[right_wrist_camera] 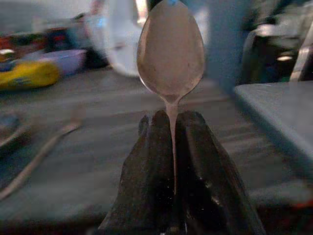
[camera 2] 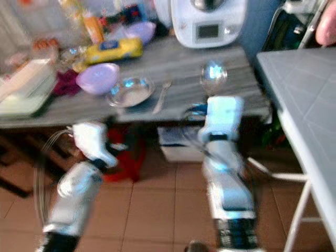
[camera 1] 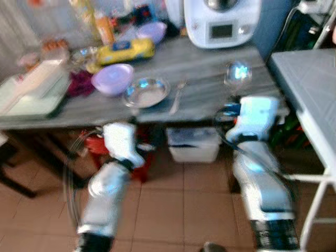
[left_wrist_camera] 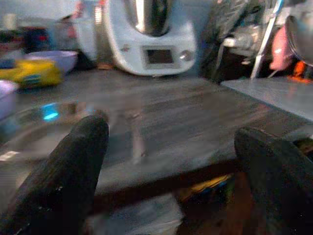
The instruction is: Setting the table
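Grey wood-grain table (camera 1: 210, 73); terracotta tile floor (camera 1: 178, 210); white folding table (camera 1: 310, 89) right.

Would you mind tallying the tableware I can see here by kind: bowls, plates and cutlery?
Purple bowls: 2, one beside the plate, one further back.
Metal plates: 1.
Forks: 1, lying on the table right of the plate.
Spoons: 1, held upright in the right gripper.
Total: 5.

No legible text, brand or number is found. A display panel is seen on the white kitchen appliance (left_wrist_camera: 151, 41) and a dark label on the yellow packet (camera 1: 126, 50); both are blurred.
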Controlling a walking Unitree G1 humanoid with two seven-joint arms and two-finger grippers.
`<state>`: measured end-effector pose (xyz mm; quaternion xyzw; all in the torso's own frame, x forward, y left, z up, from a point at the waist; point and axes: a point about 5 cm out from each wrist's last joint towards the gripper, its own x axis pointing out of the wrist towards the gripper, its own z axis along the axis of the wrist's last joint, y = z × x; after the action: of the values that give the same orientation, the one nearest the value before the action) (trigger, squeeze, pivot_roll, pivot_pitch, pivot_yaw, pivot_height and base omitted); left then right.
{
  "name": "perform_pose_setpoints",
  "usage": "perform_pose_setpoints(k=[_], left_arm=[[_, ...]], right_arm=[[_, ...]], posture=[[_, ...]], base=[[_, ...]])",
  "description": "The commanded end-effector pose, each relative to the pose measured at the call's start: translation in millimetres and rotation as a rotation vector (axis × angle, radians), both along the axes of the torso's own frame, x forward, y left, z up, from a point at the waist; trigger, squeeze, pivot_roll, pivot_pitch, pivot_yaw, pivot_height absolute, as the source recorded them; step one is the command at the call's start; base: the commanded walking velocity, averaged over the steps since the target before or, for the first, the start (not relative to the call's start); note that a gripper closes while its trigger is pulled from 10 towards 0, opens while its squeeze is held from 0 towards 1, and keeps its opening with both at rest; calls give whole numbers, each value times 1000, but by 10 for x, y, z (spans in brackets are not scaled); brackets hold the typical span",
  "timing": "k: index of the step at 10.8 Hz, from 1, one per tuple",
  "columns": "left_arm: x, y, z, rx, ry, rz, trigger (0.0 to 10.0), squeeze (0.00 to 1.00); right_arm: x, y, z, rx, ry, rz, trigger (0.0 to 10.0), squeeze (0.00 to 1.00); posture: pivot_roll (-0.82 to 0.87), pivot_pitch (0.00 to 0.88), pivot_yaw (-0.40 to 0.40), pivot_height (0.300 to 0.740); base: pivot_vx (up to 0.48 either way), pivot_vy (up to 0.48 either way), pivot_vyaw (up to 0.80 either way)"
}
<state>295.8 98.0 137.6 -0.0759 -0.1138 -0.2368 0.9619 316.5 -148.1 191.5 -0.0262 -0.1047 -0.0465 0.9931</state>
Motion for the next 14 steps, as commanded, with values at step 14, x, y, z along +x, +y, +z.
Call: perform_pose_setpoints(k=[14], left_arm=[[-446,218,-277,205,61,-153,10000,0]], right_arm=[[239,185,-99,304,137,-24,10000,0]], posture=[[-61,222,113,740]], base=[[94,0,0]])
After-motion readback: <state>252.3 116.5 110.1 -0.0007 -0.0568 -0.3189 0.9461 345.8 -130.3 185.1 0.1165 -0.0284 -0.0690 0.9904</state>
